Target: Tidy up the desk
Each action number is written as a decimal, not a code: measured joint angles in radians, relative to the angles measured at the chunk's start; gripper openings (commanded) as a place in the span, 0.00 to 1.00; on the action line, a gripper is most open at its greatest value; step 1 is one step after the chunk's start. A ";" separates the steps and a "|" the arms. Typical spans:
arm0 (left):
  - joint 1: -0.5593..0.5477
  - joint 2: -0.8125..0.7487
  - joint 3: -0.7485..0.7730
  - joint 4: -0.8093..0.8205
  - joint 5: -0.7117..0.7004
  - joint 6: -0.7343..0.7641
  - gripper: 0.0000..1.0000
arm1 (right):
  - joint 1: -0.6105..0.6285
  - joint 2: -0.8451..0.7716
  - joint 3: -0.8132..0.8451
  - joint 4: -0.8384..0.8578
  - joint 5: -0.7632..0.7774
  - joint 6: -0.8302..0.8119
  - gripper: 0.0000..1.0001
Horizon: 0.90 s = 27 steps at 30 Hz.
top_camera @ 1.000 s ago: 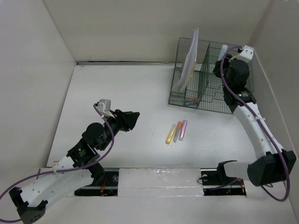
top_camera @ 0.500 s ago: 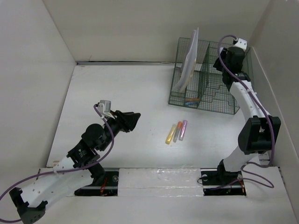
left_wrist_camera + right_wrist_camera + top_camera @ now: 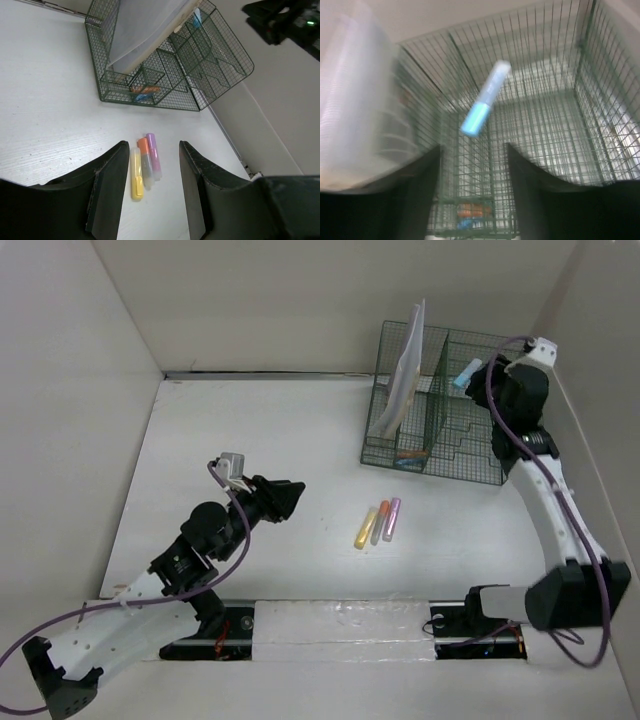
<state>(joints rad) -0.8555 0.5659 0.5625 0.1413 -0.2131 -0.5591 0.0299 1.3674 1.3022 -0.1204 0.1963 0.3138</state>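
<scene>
White bench (image 3: 250, 430) takes up most of the overhead shot, with a dark green wire rack (image 3: 455, 445) sitting on it at the upper right. Some white sheets (image 3: 405, 375) lean upright in the rack's left slot, and a few orange and blue bits (image 3: 408, 455) lie in a low front compartment.

Three markers lie side by side just right of centre, touching or nearly so: a yellow marker (image 3: 363, 531), an orange marker (image 3: 380, 521) and a purple marker (image 3: 391, 518).

The left jaws sit left of centre, partly open with nothing between them, pointed toward those three. The right jaws are up over the rack's right end, also parted.

A light blue marker (image 3: 484, 99) shows over the rack's mesh in the right wrist view. It looks clear of the jaws, but that shot is really blurry, so I can't say whether it's touching anything.
</scene>
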 measured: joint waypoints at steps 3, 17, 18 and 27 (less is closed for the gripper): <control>0.000 0.031 -0.001 0.011 0.018 0.000 0.40 | 0.073 -0.243 -0.150 0.055 0.033 0.013 0.18; 0.000 0.076 -0.061 0.110 0.094 -0.004 0.40 | 0.584 -0.460 -0.655 -0.211 -0.046 0.194 0.30; 0.000 0.080 -0.064 0.119 0.099 -0.004 0.40 | 0.617 -0.459 -0.673 -0.233 -0.058 0.216 0.36; 0.000 0.164 -0.080 0.210 0.137 -0.001 0.40 | 0.761 -0.257 -0.697 -0.184 -0.101 0.320 0.47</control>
<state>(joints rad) -0.8555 0.7296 0.4820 0.3515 -0.0765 -0.5598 0.7914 1.1099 0.6052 -0.3042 0.0948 0.6338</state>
